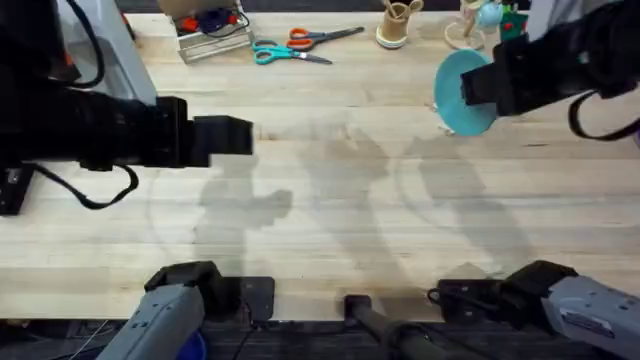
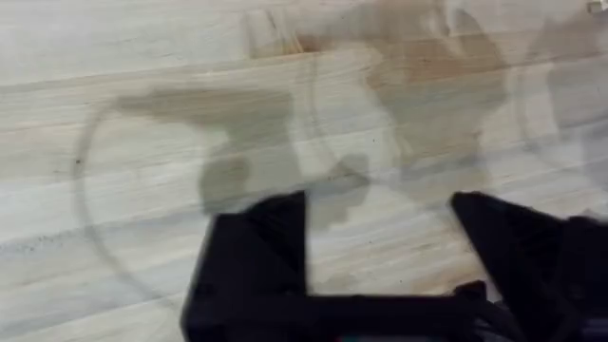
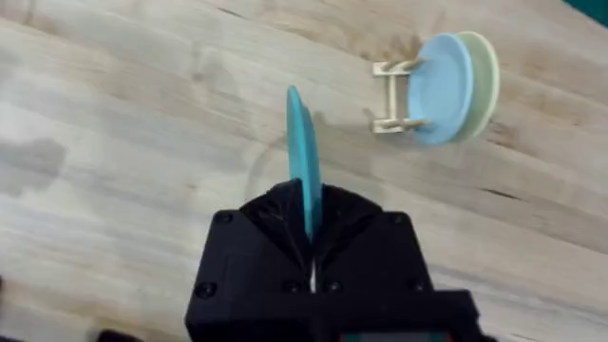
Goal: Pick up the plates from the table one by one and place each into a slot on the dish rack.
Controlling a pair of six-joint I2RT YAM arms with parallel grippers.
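Note:
My right gripper [image 3: 310, 228] is shut on the rim of a bright turquoise plate [image 3: 304, 152], which I see edge-on and upright above the table [image 3: 142, 123]. From overhead the same plate [image 1: 455, 85] hangs at the far right with the right gripper [image 1: 478, 88] on it. Beyond it stands the small wooden dish rack [image 3: 392, 95], with a pale blue plate [image 3: 439, 87] and a cream plate [image 3: 483, 68] upright in its slots. The left gripper [image 2: 380, 247] is open over bare wood at the left [image 1: 232, 138], with nothing between its fingers.
Along the far edge lie scissors [image 1: 292, 45], a round wooden cup of utensils [image 1: 396, 27], a small wooden crate of items [image 1: 210, 28] and a small stand [image 1: 478, 22]. Both arm bases sit at the near edge.

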